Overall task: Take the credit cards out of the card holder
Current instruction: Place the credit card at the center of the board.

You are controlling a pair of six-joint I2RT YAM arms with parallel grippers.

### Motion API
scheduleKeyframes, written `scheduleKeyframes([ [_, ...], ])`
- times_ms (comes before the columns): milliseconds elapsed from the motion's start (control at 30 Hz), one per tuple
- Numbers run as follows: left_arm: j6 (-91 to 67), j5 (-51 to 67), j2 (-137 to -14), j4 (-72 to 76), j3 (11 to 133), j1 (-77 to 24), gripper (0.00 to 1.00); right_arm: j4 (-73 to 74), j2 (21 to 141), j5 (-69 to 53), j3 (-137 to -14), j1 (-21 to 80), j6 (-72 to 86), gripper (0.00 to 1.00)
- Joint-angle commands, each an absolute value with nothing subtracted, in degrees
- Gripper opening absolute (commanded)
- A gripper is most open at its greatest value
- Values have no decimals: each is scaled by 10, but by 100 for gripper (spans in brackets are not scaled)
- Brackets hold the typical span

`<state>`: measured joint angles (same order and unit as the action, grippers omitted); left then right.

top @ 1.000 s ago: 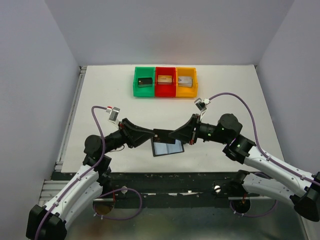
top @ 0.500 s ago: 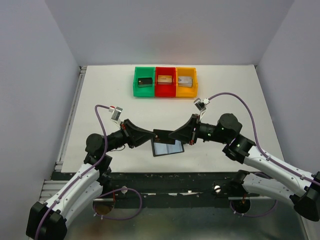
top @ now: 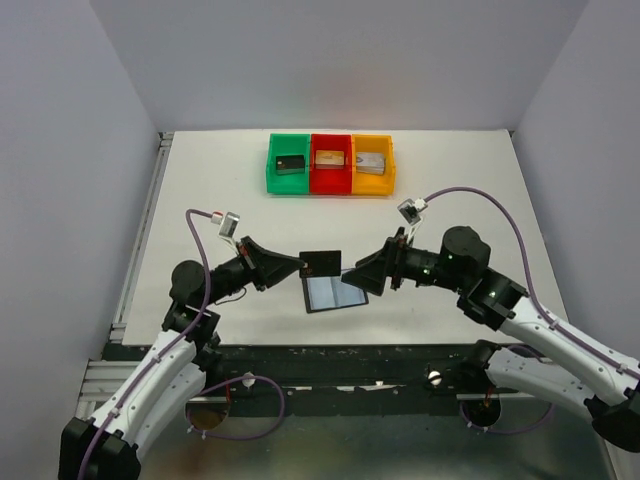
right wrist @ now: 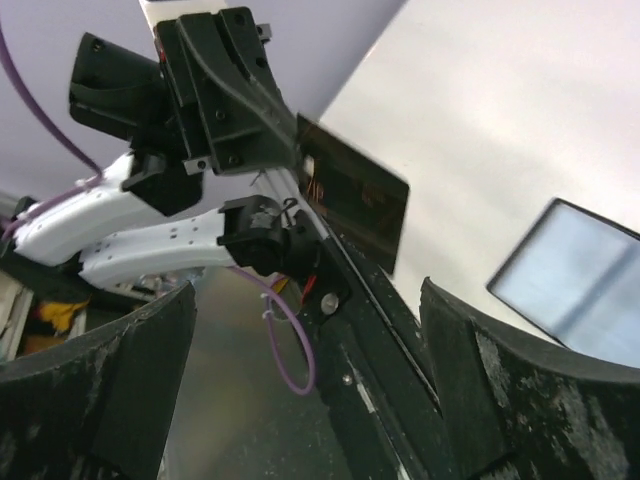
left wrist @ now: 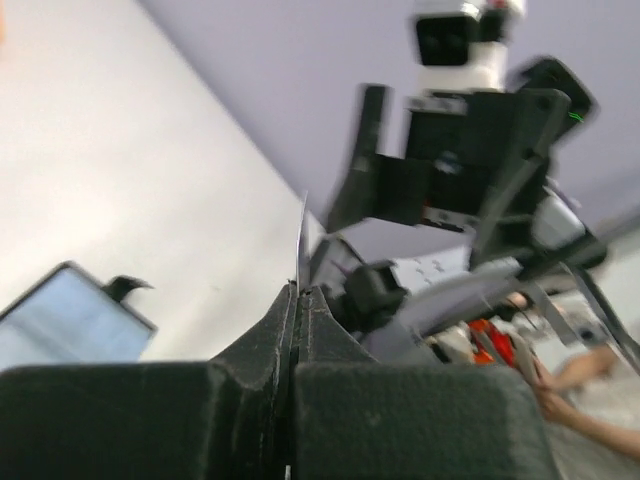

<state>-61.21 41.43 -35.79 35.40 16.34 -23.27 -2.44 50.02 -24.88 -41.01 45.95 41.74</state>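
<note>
Near the front edge of the white bench [top: 200, 200], the small black bifold card holder [top: 335, 293] lies open, blue-grey inner face up, between my two arms. Just past it, my left end effector [top: 302, 265] is pinched tight on one thin black credit card [top: 322, 264], held in the air with the arm reaching high above the bench towards the middle. My right end effector [top: 356, 272] faces it from the other side, fingers spread wide, near the card's free edge but apart from it. Well beyond, across white bench, a green plastic bin [top: 288, 165], a red plastic bin [top: 331, 166] and a yellow plastic bin [top: 373, 166] sit in a row near the back wall.
</note>
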Motion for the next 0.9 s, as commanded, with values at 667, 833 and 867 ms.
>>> scheduleKeyframes([
  [667,-312,425,-900,-114,583,151,0,208,436,-163,-384,455,313,100],
  [833,-229,419,-978,-193,669,153,0,210,449,-164,-377,455,301,100],
  [867,-215,413,-988,-205,677,154,0,211,445,-161,-373,454,300,100],
])
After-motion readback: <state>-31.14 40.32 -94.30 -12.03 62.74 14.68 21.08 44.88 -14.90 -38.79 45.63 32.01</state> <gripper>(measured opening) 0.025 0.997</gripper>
